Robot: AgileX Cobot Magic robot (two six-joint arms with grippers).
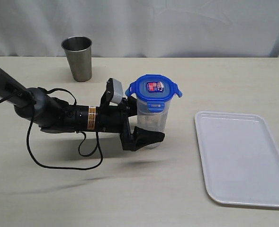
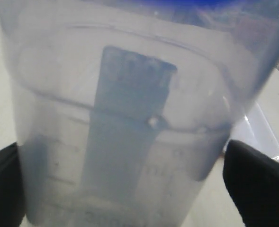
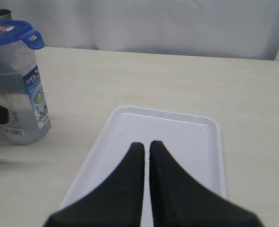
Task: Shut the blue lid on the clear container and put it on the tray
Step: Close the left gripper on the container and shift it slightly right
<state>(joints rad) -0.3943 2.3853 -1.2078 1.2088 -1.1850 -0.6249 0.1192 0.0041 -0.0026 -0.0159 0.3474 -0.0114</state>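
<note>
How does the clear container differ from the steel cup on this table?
The clear container is see-through and labelled; the steel cup is opaque metal. The container wears the blue lid; the cup is open-topped. The container stands between the spread jaws of the left gripper; the cup stands alone by the curtain. Both are upright on the table.

1. Exterior view: bright, even, diffuse light, with only soft, faint shadows on the bench (image 1: 144, 194).
2. Left wrist view: the container (image 2: 130, 118) fills the picture, blurred and hazy, out of focus.
3. Right wrist view: evenly lit, with a mild sheen along the tray (image 3: 177, 124) far rim.
</note>
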